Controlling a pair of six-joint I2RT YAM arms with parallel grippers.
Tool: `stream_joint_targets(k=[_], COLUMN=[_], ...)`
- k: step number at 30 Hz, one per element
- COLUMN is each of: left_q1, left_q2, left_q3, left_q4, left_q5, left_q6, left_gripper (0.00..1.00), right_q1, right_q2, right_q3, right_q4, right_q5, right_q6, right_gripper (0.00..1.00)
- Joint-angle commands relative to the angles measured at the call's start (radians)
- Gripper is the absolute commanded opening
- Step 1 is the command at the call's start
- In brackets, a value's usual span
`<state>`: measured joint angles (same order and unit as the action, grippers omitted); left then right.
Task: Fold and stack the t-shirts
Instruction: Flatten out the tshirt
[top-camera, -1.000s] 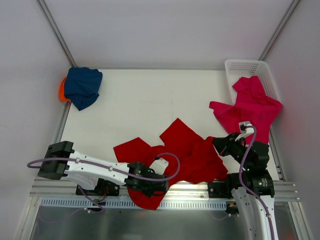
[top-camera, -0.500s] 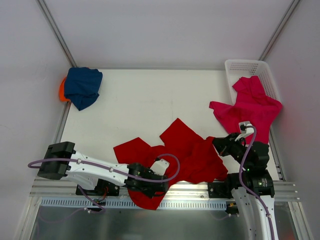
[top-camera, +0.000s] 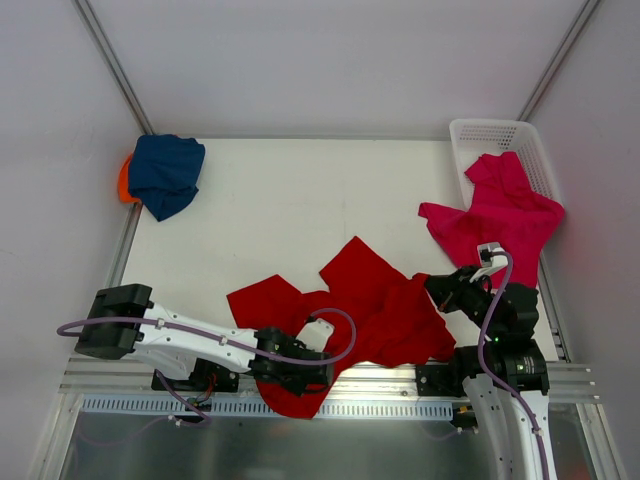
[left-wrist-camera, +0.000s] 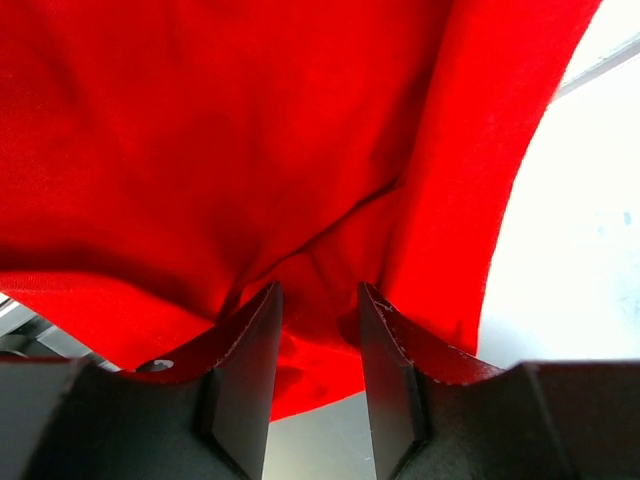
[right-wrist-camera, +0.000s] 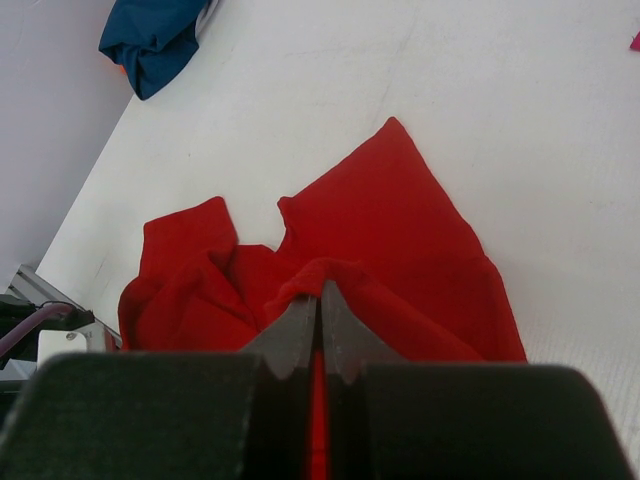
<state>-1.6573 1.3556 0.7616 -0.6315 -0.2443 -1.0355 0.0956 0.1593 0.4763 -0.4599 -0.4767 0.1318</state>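
Note:
The red t-shirt (top-camera: 370, 290) lies crumpled at the table's near edge, one corner hanging over the front rail. My left gripper (top-camera: 303, 378) is at that hanging corner. In the left wrist view the left gripper (left-wrist-camera: 318, 300) has its jaws apart, with a fold of red t-shirt (left-wrist-camera: 250, 150) between the tips. My right gripper (top-camera: 436, 285) is at the shirt's right edge. In the right wrist view the right gripper (right-wrist-camera: 321, 290) is shut on nothing. The navy t-shirt (top-camera: 165, 172) lies on the orange one (top-camera: 123, 182) at the far left corner. The magenta t-shirt (top-camera: 495, 215) spills from the basket.
The white lattice basket (top-camera: 480, 130) stands at the far right corner. The white table (top-camera: 300, 190) is bordered by a metal rail (top-camera: 380, 405) along the front. Grey walls enclose the other sides. The navy shirt also shows in the right wrist view (right-wrist-camera: 155, 35).
My left gripper is still at the red shirt's hanging corner. The right arm and the shirts have not visibly moved.

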Motion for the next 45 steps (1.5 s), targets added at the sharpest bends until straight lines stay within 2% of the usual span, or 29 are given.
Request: stream_joint_targets(k=[1,8,11,12,20,24,28,31,33,35,40,45], left_q1=[-0.012,-0.012,-0.012,-0.012,-0.013,-0.013,-0.013,-0.013,-0.013,-0.013,-0.012,-0.013], left_q2=[0.002,-0.009,-0.013,-0.013,-0.064,-0.167,-0.246,-0.294,-0.317,-0.366,-0.492,-0.532], left_q3=[-0.015,-0.041,-0.050,-0.053,-0.002,0.122,0.330,0.450,0.523,0.571,0.715,0.907], left_q4=[-0.005,-0.005,-0.005,-0.005,-0.037,-0.204,-0.385,-0.467,-0.491,-0.507,-0.508,-0.510], left_q5=[0.002,-0.003,-0.007,-0.009,-0.067,-0.165,-0.285,-0.396,-0.424,-0.437,-0.455,-0.425], left_q6=[-0.021,-0.041,-0.054,-0.055,-0.011,0.066,0.141,0.225,0.283,0.328,0.462,0.645], left_gripper=[0.36,0.27,0.10,0.01,0.00,0.00,0.00,0.00,0.00,0.00,0.00,0.00], right_q1=[-0.004,-0.004,-0.004,-0.004,-0.004,-0.005,-0.004,-0.005,-0.005,-0.005,-0.005,0.012], right_q2=[0.003,0.006,0.008,0.008,0.011,0.017,0.011,0.063,0.100,0.140,0.163,0.152], right_q3=[-0.008,-0.008,-0.008,-0.010,-0.010,0.024,0.165,0.409,0.513,0.644,0.829,0.946], right_q4=[0.043,0.044,0.044,0.044,0.044,0.020,-0.006,-0.078,-0.129,-0.201,-0.278,-0.237], right_q5=[-0.019,-0.019,-0.019,-0.019,-0.016,-0.020,-0.057,-0.072,-0.085,-0.083,-0.065,0.004], right_q6=[0.014,0.017,0.015,0.015,0.015,0.002,0.000,-0.026,-0.056,-0.110,-0.198,-0.247], right_gripper=[0.00,0.00,0.01,0.00,0.00,0.00,0.00,0.01,0.00,0.00,0.00,0.01])
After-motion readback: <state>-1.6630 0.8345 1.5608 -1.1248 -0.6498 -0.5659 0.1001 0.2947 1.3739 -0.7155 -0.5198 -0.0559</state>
